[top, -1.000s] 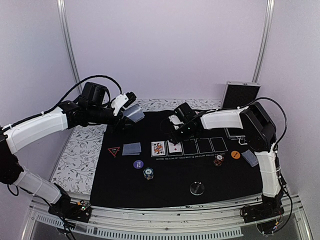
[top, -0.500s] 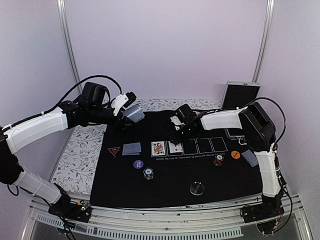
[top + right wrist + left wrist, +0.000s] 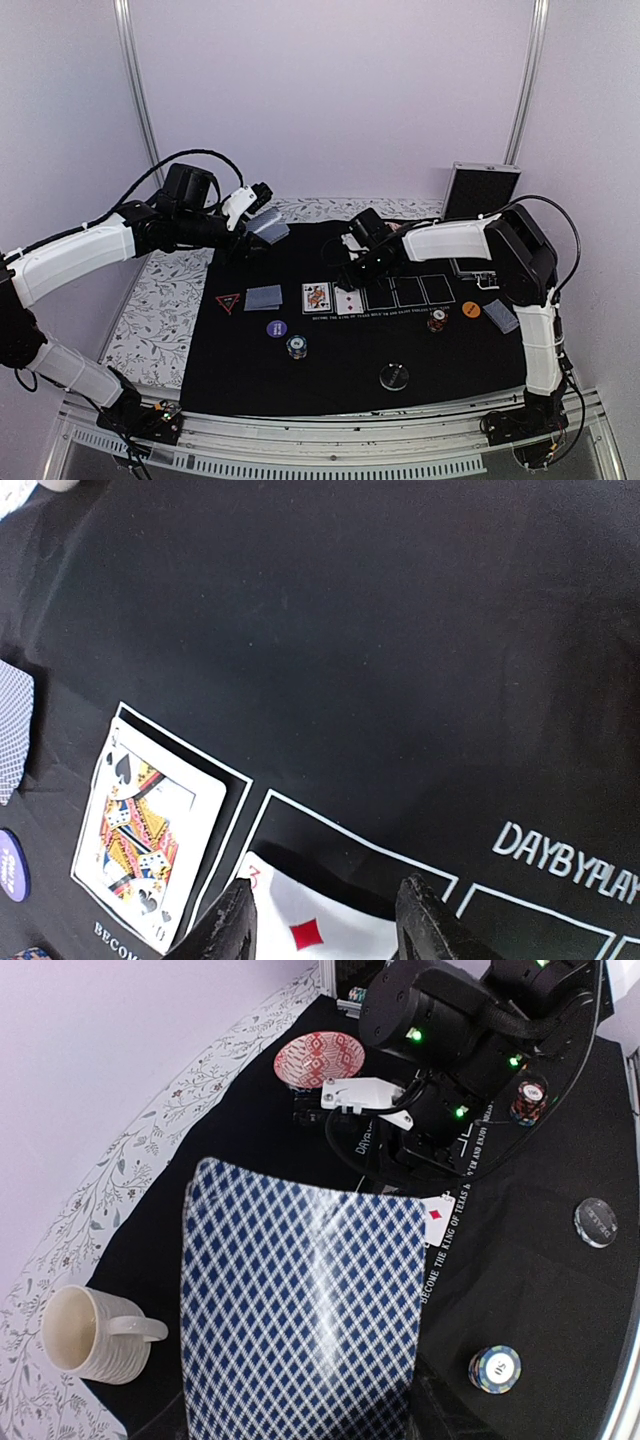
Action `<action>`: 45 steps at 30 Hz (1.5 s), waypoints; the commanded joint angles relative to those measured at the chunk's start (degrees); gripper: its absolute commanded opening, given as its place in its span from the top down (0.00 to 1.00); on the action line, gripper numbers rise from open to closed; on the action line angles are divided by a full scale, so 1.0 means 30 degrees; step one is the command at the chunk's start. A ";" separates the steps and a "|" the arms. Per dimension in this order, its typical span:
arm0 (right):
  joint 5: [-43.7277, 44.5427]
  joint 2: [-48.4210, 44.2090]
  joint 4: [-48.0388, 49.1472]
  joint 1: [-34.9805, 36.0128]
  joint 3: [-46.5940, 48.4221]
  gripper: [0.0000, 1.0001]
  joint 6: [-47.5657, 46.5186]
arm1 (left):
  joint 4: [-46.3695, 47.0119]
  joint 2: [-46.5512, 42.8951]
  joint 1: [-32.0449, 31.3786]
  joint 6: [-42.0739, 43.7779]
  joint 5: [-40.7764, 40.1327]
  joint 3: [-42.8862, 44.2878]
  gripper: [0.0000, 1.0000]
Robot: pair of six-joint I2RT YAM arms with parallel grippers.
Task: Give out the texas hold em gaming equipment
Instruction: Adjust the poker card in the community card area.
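Note:
My left gripper (image 3: 258,214) is shut on a stack of blue-diamond-backed cards (image 3: 300,1300), held above the mat's far left; the cards hide its fingers in the left wrist view. My right gripper (image 3: 326,885) is open, with its jaws either side of the three of diamonds (image 3: 312,932), which lies face up in the second outlined slot. The king of spades (image 3: 150,830) lies face up in the first slot. On the mat are a face-down card pile (image 3: 264,297), a red-edged triangle (image 3: 227,302), a purple disc (image 3: 277,328), chip stacks (image 3: 296,346) (image 3: 437,321), an orange disc (image 3: 471,310) and a clear disc (image 3: 394,376).
A cream mug (image 3: 95,1332) stands at the mat's left edge and a red patterned bowl (image 3: 320,1060) at the far side. An open case (image 3: 480,190) stands at the back right, with more blue-backed cards (image 3: 502,317) at the right edge. Three outlined slots (image 3: 410,291) lie right of the cards.
My right gripper has drawn slightly up and back from the three of diamonds, which stays in the second slot. My left arm has not moved.

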 commanded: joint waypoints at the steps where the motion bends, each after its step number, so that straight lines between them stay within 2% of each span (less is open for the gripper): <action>1: 0.1272 -0.1537 -0.0550 0.0005 0.0239 0.50 0.0216 | 0.0251 -0.0075 0.0301 -0.0138 0.0327 0.0491 0.48; 7: 0.0617 -0.3497 -0.0252 0.0139 -0.2261 0.50 0.1130 | 0.0251 -0.0086 0.0297 -0.0101 0.0261 0.0491 0.48; 10: 0.0785 -0.4261 -0.0308 0.0987 -0.3473 0.48 0.1025 | 0.0222 -0.0150 0.0315 -0.0093 0.0272 0.0491 0.48; 14: 0.2602 -0.4493 -0.1378 0.2259 -0.3947 0.34 0.0083 | 0.0221 -0.0242 0.0268 -0.0142 0.0384 0.0491 0.48; 16: 0.2877 -0.4245 -0.1725 0.2345 -0.4094 0.31 -0.0012 | 0.0222 -0.0236 0.0277 -0.0142 0.0432 0.0491 0.48; 30: 0.5111 -0.1353 -0.2169 0.2739 -0.3293 0.31 -0.0150 | 0.0156 -0.0364 0.0268 -0.0114 0.0470 0.0492 0.48; 39: 0.5509 -0.1112 -0.1975 0.2582 -0.2565 0.34 0.0176 | 0.0163 -0.0350 0.0269 -0.0140 0.0433 0.0491 0.48; 45: 0.4575 -0.2038 -0.1406 0.2561 -0.3555 0.33 -0.2262 | 0.0158 -0.0411 0.0268 -0.0121 0.0436 0.0491 0.48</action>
